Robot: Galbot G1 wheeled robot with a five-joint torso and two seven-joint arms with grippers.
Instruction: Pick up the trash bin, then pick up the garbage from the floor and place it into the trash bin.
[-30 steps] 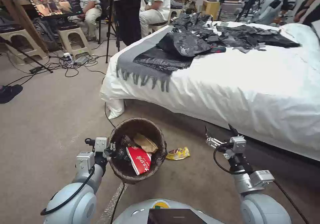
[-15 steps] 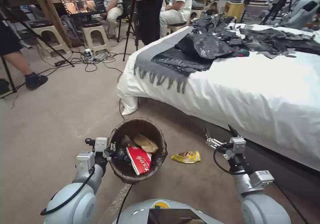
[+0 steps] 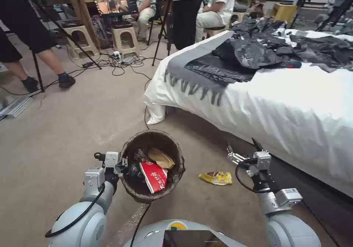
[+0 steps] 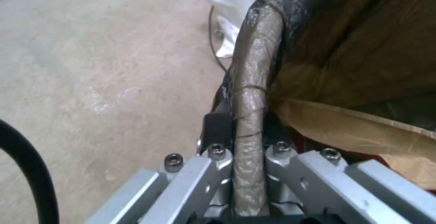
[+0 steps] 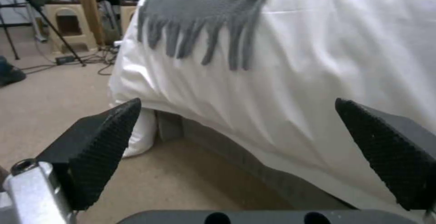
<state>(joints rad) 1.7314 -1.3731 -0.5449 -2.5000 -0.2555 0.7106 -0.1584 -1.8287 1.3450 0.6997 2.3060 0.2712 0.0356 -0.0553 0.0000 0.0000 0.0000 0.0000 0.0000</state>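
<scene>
Head view: the left gripper (image 3: pixel 123 165) is clamped on the near-left rim of the trash bin (image 3: pixel 176 162), holding it off the carpeted floor (image 3: pixel 55 136) in front of the robot's torso. Inside the bin lie a red-white carton (image 3: pixel 153 176) and a tan cardboard piece (image 3: pixel 161 157). A yellow snack wrapper (image 3: pixel 217 178) lies on the floor just right of the bin, between it and the right gripper (image 3: pixel 241 148), which hangs empty with its fingers spread apart, near the side of the bed (image 3: pixel 294 114). The bed carries a grey fringed throw (image 3: pixel 191 78) and black plastic bags (image 3: pixel 257 52). Left wrist view: the left gripper (image 4: pixel 249 149) has both jaws pressed together against the bag-wrapped rim of the trash bin (image 4: pixel 257 77), one jaw outside and one inside; the tan cardboard piece (image 4: pixel 354 128) rests within, just beside the inner jaw. Right wrist view: the right gripper (image 5: pixel 254 156) shows its two black textured pads (image 5: pixel 104 145) set wide apart with nothing between them, facing the white bed (image 5: pixel 295 81) and its grey fringed throw (image 5: pixel 204 9) over the floor (image 5: pixel 54 91).
</scene>
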